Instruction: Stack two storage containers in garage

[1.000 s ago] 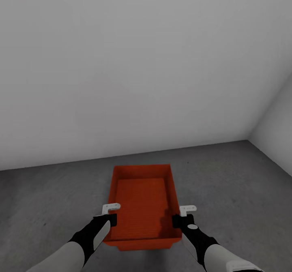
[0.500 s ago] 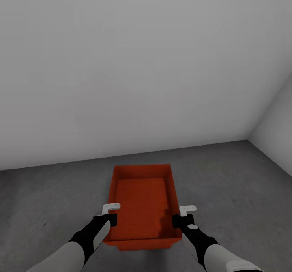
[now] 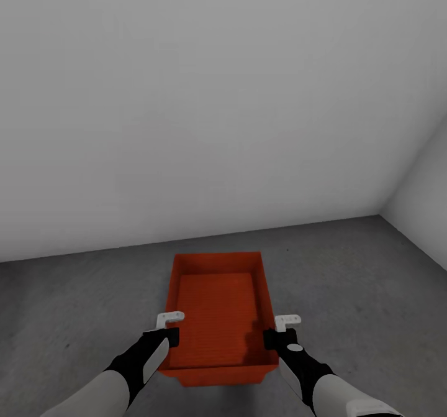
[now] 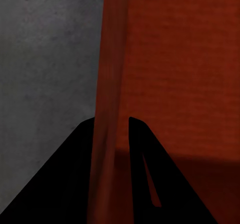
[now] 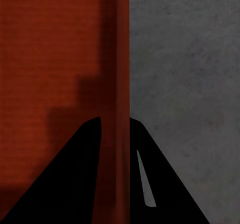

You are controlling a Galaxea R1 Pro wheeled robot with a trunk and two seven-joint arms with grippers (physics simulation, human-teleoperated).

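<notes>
Both tools are clamping one storage container (image 3: 217, 314): my left tool (image 3: 169, 325) is pinching the bin's left side wall and my right tool (image 3: 280, 330) is pinching its right side wall, each close to the near end. In the left wrist view the dark fingers (image 4: 137, 149) of the left tool (image 4: 111, 134) are straddling the thin orange-red wall (image 4: 107, 108), one inside the bin and one outside; the right wrist view is showing the right tool (image 5: 116, 131) doing likewise, fingers (image 5: 90, 144) set either side of the wall (image 5: 120, 73). I am looking down at the open, lidless bin against the floor (image 3: 347, 280) of the garage, dark grey and speckled, near a corner of plain white walls (image 3: 217, 94). I cannot tell whether the bin is resting on the concrete or hanging just above it.

I am judging the container as light and fairly stiff but thin-walled, so the sides may be flexing under a hard pinch and sliding if the grip loosens. Matching holds on opposite long walls are looking like the sensible purchase, keeping it level; a one-sided hold would likely be tipping it.
</notes>
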